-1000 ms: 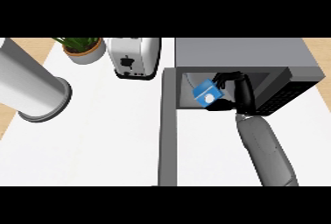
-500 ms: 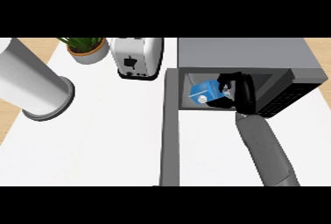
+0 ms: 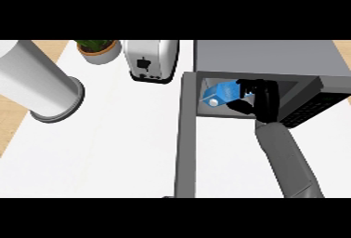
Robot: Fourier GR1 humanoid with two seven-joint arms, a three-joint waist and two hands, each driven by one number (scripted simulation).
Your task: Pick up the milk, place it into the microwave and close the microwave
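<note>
The milk (image 3: 221, 95) is a small blue and white carton, tilted, inside the open microwave (image 3: 267, 58) near the left of its cavity. My right hand (image 3: 262, 100) reaches into the cavity from below. Its fingers and thumb are curled round the carton's right side and hide part of it. The microwave door (image 3: 186, 139) stands open, swung out toward me along the cavity's left side. My left hand shows nowhere in the head view.
A white toaster (image 3: 151, 60) stands just left of the microwave, with a potted plant (image 3: 99, 49) to its left. A large pale grey cylinder (image 3: 41, 86) fills the upper left, over the white counter (image 3: 116, 153).
My right hand has shifted slightly inside the microwave cavity, still holding the milk, and the carton has edged a little to the left. The door has not moved.
</note>
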